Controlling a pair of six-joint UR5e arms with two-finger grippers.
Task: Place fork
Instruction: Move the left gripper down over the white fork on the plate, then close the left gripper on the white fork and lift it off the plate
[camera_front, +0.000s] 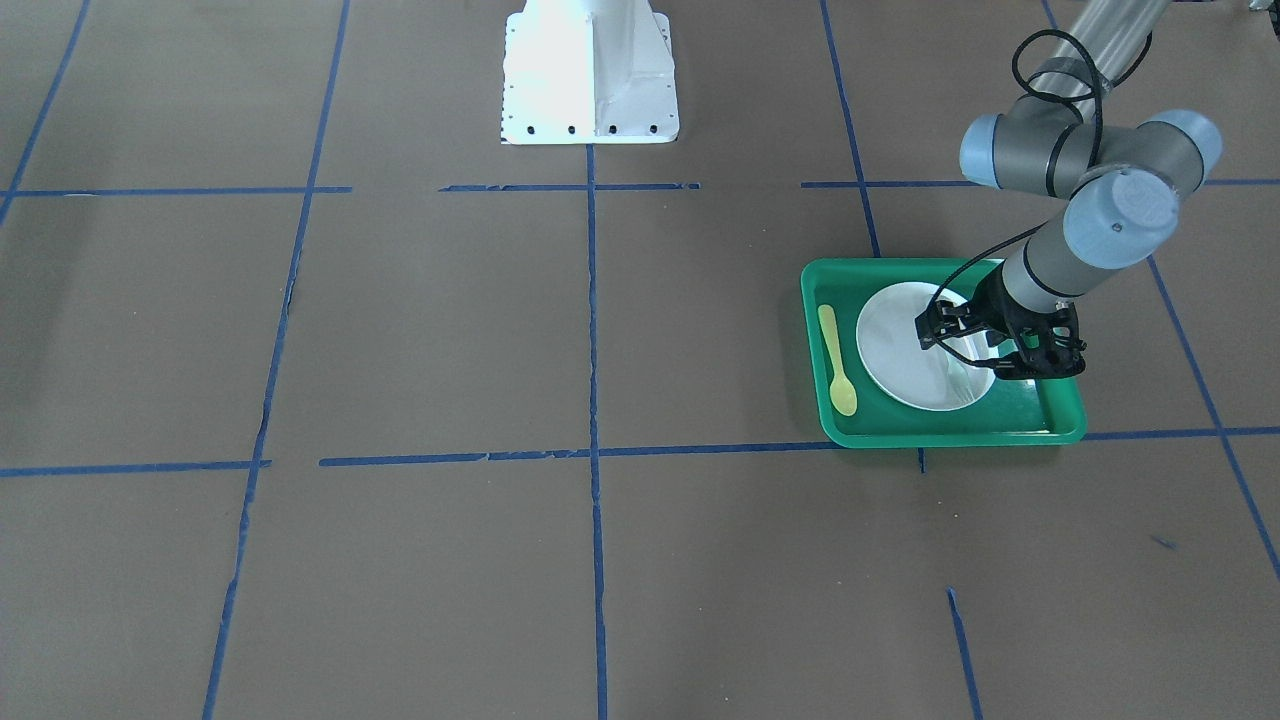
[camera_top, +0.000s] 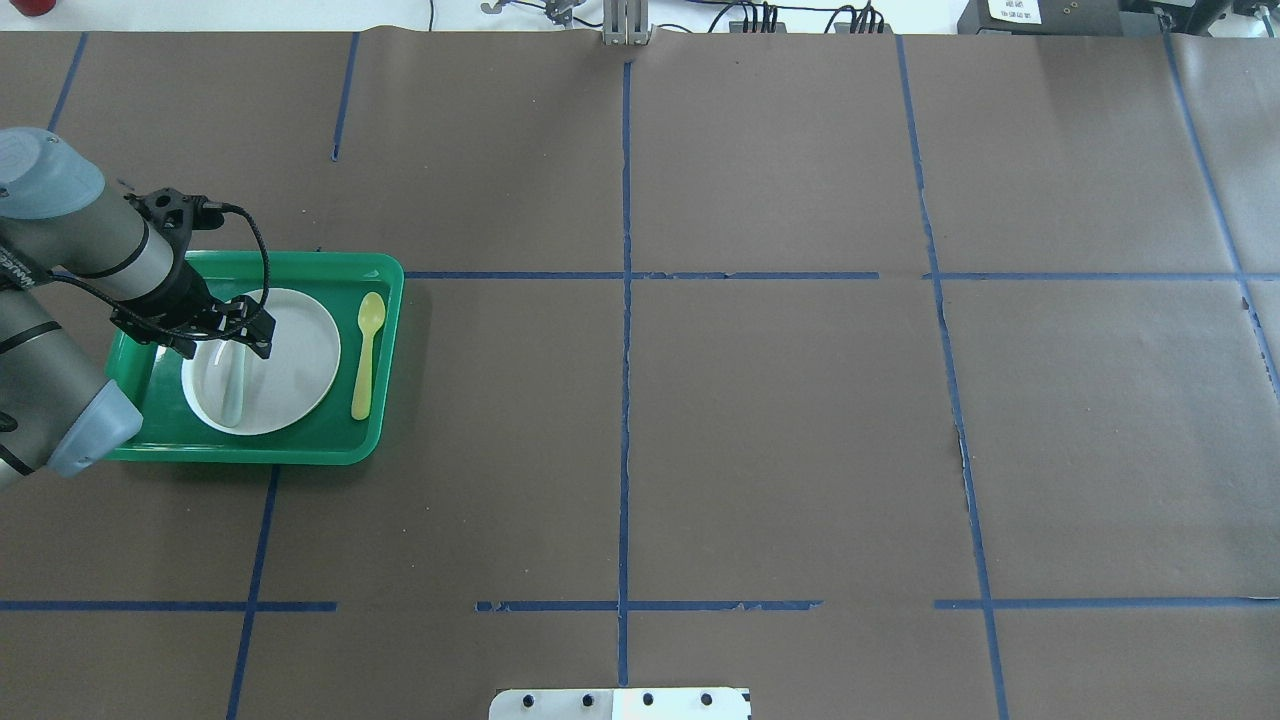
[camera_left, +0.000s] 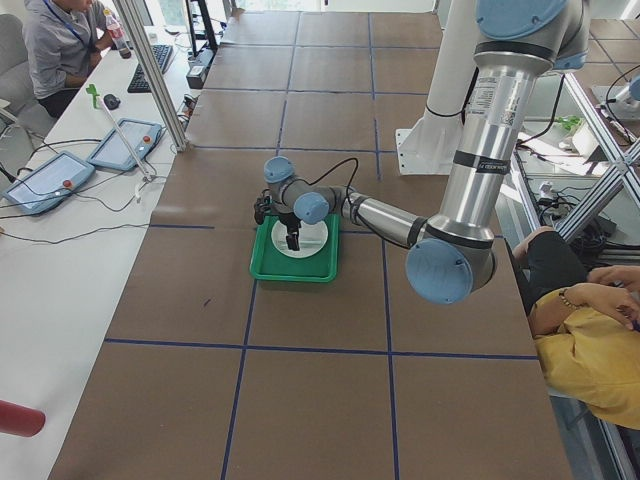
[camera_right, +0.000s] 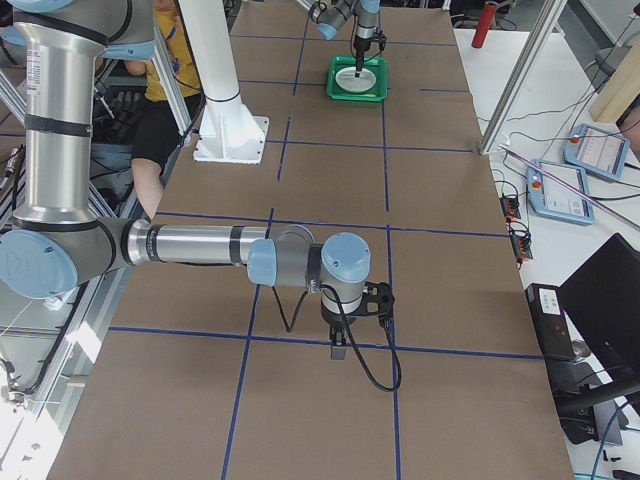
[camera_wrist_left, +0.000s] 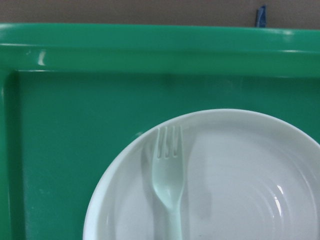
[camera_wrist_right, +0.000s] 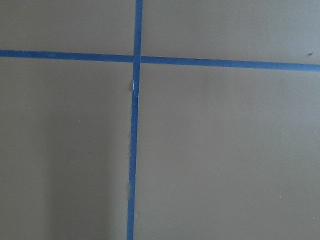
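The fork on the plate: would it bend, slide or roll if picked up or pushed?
Probably light and slightly bendy: the fork looks like thin, translucent plastic. It lies flat on the smooth white plate, so a push would likely make it slide rather than roll. Its low, slim handle may be hard to pinch.

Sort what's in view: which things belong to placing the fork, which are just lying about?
Job: fork, lying on the white plate; left gripper, open above it.
Lying about: yellow spoon, beside the plate in the green tray.
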